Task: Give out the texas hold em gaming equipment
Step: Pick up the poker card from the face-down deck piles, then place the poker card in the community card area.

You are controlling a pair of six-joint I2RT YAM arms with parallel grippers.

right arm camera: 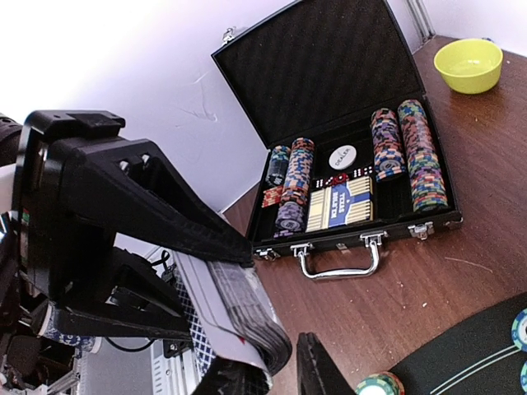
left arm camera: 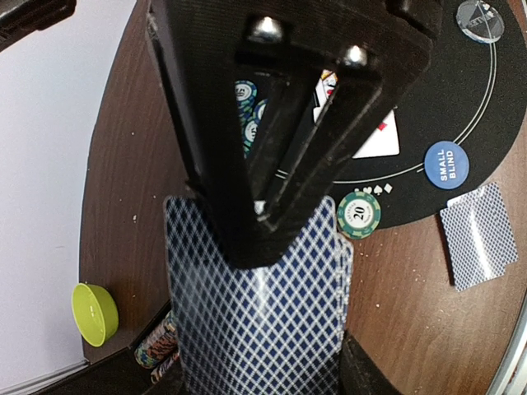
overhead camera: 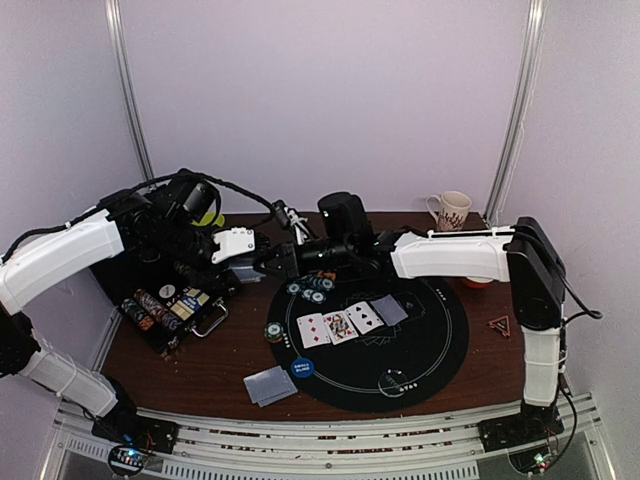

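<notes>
My left gripper (overhead camera: 248, 250) is shut on a deck of blue-backed cards (left arm camera: 259, 313) and holds it above the wood near the mat's far left edge. My right gripper (overhead camera: 274, 262) meets it there. In the right wrist view its fingers (right arm camera: 323, 370) stand apart around the deck's lower end (right arm camera: 247, 317), one finger against the face side. On the black mat (overhead camera: 430, 345) lie three face-up cards (overhead camera: 338, 324), a face-down card (overhead camera: 389, 310), several chips (overhead camera: 314, 286) and a blue small-blind button (overhead camera: 302, 368). A teal chip (overhead camera: 273, 331) and two face-down cards (overhead camera: 270, 385) lie beside it.
An open black chip case (overhead camera: 170, 305) with chip rows and a boxed deck sits at the left; it also shows in the right wrist view (right arm camera: 346, 189). A green bowl (overhead camera: 208, 215) stands behind it. A patterned mug (overhead camera: 452, 210), a red-and-white bowl (overhead camera: 478, 282) and a red triangle (overhead camera: 500, 325) are at the right.
</notes>
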